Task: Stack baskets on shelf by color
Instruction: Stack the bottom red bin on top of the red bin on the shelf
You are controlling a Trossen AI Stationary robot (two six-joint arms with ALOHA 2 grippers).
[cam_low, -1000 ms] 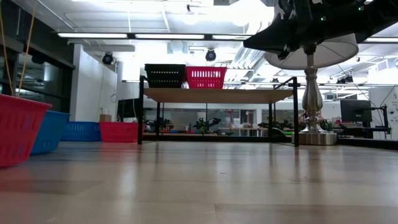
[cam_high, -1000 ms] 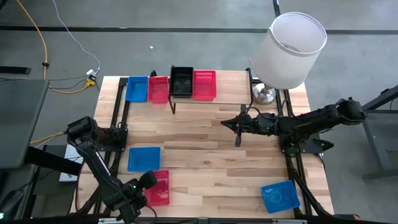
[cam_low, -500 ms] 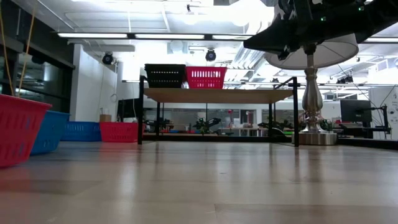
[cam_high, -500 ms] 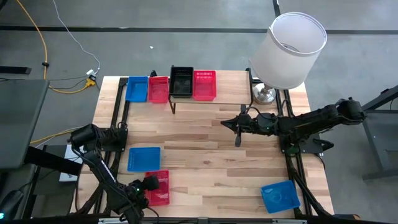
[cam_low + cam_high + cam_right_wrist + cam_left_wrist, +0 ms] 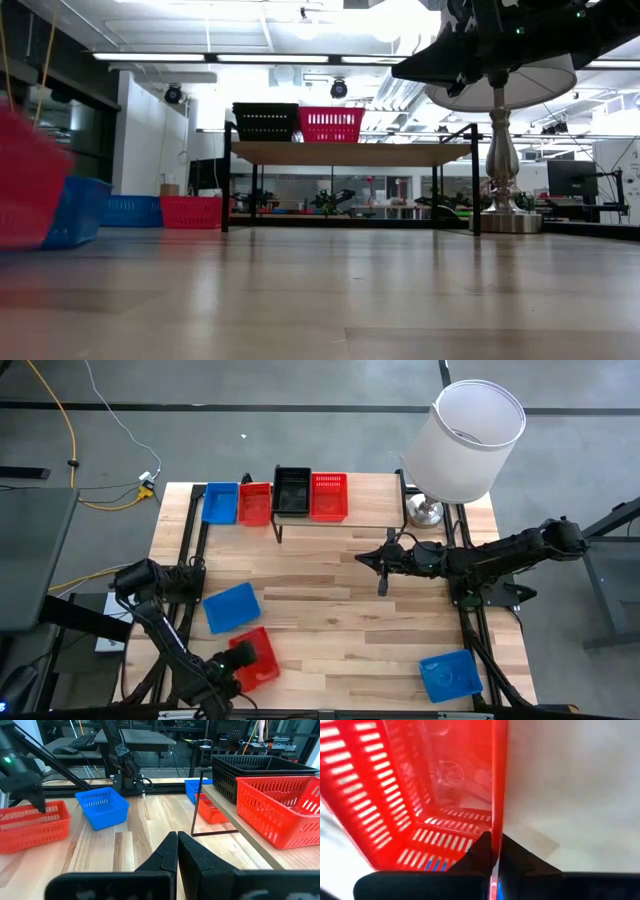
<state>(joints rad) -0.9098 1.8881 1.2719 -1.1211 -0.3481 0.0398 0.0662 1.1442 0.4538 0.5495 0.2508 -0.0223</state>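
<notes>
My left gripper (image 5: pixel 235 663) is at the table's near left, shut on a red basket (image 5: pixel 260 660) that lies askew there. Just beyond it a blue basket (image 5: pixel 232 606) also sits turned on the table. The shelf (image 5: pixel 330 522) stands at the far middle, with a black basket (image 5: pixel 292 490) and a red basket (image 5: pixel 329 496) on top. To the shelf's left, a blue basket (image 5: pixel 220 502) and a red one (image 5: pixel 255 503) rest on the table. Another blue basket (image 5: pixel 450 675) lies near right. My right gripper (image 5: pixel 380 585) hangs shut over the table's middle, touching nothing. My left gripper pinches the red basket's wall (image 5: pixel 496 810) on the side toward the table's left edge, one finger inside the basket and one outside. The fingers (image 5: pixel 480 852) come steeply from above. Whether the basket is clear of the table I cannot tell.
A lamp with a white shade (image 5: pixel 470 440) stands at the far right, its base (image 5: pixel 425 512) beside the shelf. Bare tabletop (image 5: pixel 340 620) lies between the near baskets and the shelf.
My left gripper has come down over the near red basket and shut on its wall. That basket has swung round from square to the table edges to askew. The blue basket just beyond it has been turned as well.
</notes>
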